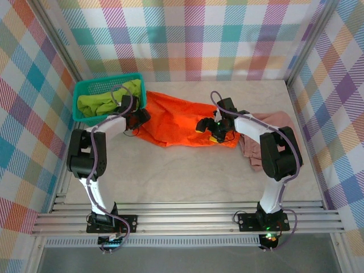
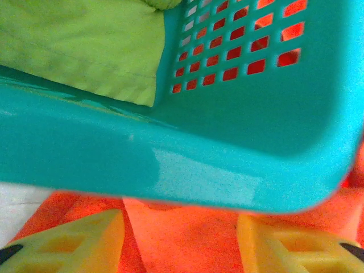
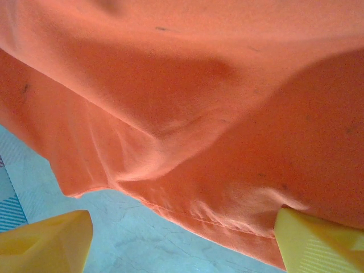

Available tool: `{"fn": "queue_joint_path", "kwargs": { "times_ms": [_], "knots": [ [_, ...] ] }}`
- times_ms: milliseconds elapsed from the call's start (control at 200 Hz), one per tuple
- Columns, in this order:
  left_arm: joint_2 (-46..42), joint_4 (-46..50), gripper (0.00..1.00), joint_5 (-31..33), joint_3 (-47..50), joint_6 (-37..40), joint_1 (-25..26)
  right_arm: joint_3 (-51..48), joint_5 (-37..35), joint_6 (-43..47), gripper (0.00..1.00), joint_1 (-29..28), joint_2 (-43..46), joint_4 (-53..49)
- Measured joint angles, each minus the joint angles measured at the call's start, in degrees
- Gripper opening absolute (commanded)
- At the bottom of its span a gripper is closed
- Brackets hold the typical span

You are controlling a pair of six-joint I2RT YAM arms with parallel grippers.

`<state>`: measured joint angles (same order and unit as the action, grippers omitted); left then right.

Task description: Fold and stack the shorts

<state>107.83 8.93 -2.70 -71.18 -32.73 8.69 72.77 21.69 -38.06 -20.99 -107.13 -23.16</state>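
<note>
Where right fingers (image 3: pixel 318 244) gape, orange shorts (image 3: pixel 187 102) lie ahead.

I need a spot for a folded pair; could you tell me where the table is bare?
Widest: the near table, in front of the orange shorts. A narrower strip runs behind them, right of the basket. Crowded around the basket and pink shorts.

orange shorts (image 1: pixel 176 122) at centre; lime green shorts (image 1: pixel 99 102) in the teal basket (image 1: pixel 108 81); pink shorts (image 1: pixel 248 152) at right
</note>
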Motion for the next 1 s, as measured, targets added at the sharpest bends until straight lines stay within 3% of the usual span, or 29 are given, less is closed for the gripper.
{"fn": "queue_joint_path", "kwargs": {
  "times_ms": [230, 370, 715, 850, 1000],
  "knots": [
    [2.7, 0.0, 0.13, -1.4, 0.0, 0.1, 0.0, -0.9, -0.5, 0.9, 0.84, 0.4, 0.0, -0.1],
    [1.9, 0.2, 0.00, -0.2, 1.2, 0.5, 0.0, -3.0, -0.7, 1.3, 0.83, 1.4, 0.0, -0.3],
    [-8.9, 1.4, 0.00, 3.3, 15.8, -2.3, 0.0, -7.6, -0.8, 3.0, 0.84, 2.3, 1.3, -0.5],
    [-15.2, 1.2, 0.23, 2.4, 22.6, -4.0, 0.0, -10.3, -0.6, 3.4, 0.83, 2.3, 3.5, -0.9],
    [-23.4, 0.8, 0.35, 0.3, 26.8, -6.0, 0.0, -12.0, 0.1, 4.3, 0.84, 2.3, 5.4, -2.5]
  ]
}}
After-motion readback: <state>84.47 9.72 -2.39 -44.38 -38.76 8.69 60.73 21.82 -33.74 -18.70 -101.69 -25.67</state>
